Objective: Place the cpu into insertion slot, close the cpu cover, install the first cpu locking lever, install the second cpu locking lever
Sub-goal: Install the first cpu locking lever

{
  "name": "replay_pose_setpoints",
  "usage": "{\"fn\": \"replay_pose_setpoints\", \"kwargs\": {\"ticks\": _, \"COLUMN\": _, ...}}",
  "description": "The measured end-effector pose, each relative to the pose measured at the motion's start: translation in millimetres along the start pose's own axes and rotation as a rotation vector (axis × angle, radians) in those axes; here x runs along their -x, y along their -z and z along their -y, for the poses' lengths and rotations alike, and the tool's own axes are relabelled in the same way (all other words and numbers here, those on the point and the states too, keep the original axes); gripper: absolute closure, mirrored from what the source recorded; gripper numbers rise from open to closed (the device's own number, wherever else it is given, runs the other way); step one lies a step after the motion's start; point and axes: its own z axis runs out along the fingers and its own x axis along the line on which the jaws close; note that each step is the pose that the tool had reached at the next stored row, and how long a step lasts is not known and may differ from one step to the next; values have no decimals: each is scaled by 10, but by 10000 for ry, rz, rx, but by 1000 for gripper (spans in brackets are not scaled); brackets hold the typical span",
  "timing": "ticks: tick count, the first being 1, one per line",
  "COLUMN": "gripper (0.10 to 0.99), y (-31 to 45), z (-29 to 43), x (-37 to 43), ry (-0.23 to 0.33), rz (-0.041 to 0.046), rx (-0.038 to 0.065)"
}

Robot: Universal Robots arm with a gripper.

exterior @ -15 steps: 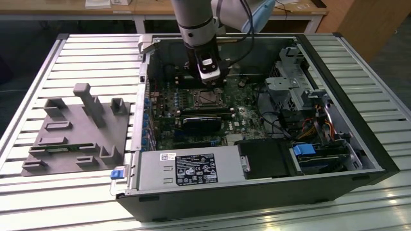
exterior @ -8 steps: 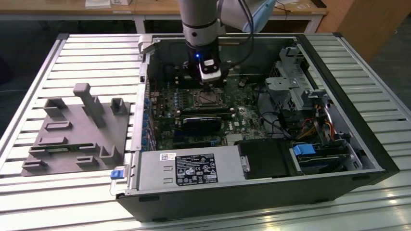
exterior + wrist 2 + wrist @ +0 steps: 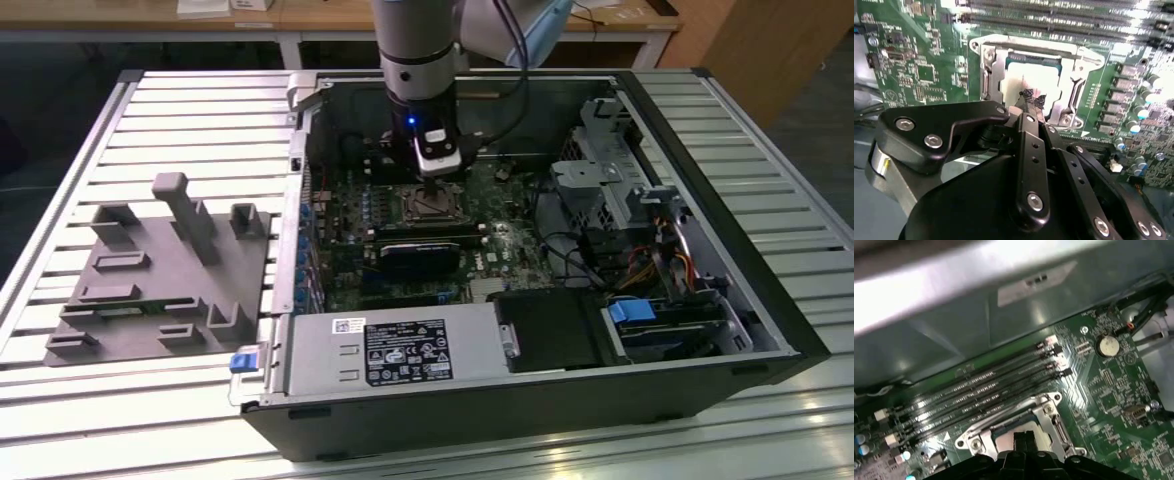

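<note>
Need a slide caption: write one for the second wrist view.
Gripper over the cpu, seated in the insertion slot beneath the lowered cpu cover.

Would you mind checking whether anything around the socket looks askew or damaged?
Nothing stands out. The cpu lies flat and square within the cover, and the gripper is over its middle. No bent or loose parts show.

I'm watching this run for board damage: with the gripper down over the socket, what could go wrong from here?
The gripper sits right over the cpu, framed by the cpu cover; pressing too hard or off-centre could scratch it or bend the frame. A sideways slip could strike the memory slots or capacitors nearby.
</note>
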Motion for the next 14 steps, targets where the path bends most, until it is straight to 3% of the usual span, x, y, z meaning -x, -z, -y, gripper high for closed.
{"fn": "replay_pose_setpoints", "kwargs": {"ticks": 7, "gripper": 984, "y": 2, "z": 52, "x": 25, "ry": -22, "rz": 10, "rx": -18}}
{"fn": "replay_pose_setpoints", "kwargs": {"ticks": 10, "gripper": 984, "y": 4, "z": 52, "x": 25, "ry": 3, "rz": 89, "rx": -185}}
{"fn": "replay_pose_setpoints", "kwargs": {"ticks": 14, "gripper": 984, "y": 48, "z": 48, "x": 31, "ry": 8, "rz": 101, "rx": -212}}
